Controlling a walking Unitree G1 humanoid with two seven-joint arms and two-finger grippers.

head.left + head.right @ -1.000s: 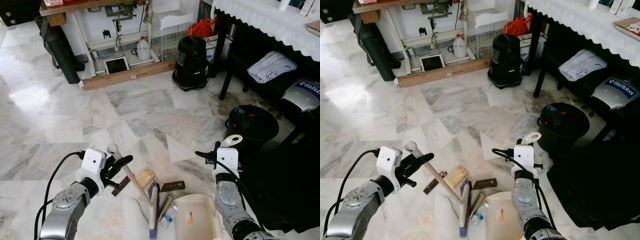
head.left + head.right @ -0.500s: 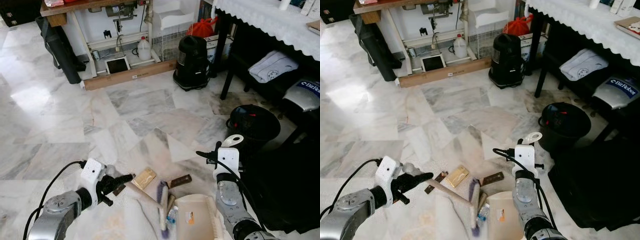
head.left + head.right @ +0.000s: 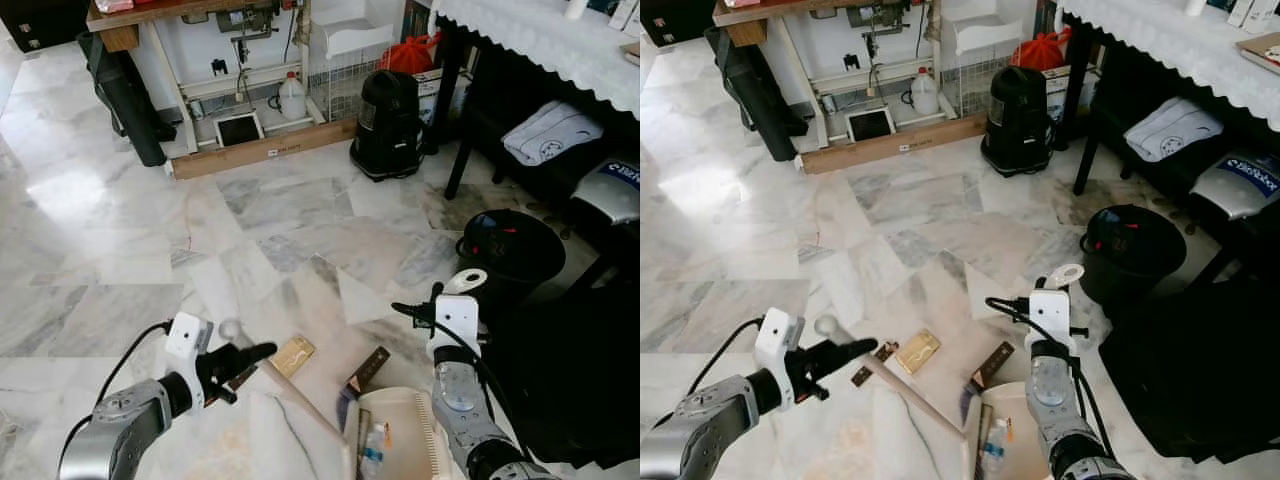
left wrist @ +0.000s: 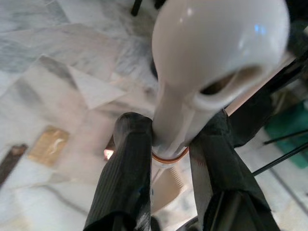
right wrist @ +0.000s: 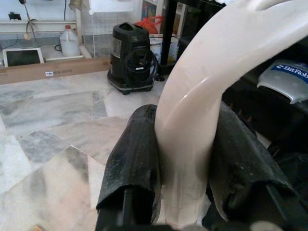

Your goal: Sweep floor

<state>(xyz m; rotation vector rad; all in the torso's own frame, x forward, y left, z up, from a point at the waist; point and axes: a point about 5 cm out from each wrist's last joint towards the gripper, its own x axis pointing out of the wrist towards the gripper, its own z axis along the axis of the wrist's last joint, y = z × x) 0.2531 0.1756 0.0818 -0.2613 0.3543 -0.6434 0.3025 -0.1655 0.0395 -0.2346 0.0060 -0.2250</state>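
My left gripper is shut on the white knobbed handle of a brush. Its pale stick slants down to the right, and the purple bristles lie at the mouth of a cream dustpan. My right gripper is shut on the dustpan's curved handle, holding the pan low on the marble floor. A small plastic bottle and a thin stick lie inside the pan. A gold wrapper, a brown bar and a small dark piece lie on the floor beside the brush.
A black bin stands just right of the dustpan, with dark cloth in front of it. Farther off are a black canister, a cloth-covered table and a wooden plank. Open marble floor stretches to the left.
The brush head has swept right to the dustpan's mouth, pushing the bottle and thin stick into the pan. The brown bar slid and turned toward the pan. The right arm stayed put.
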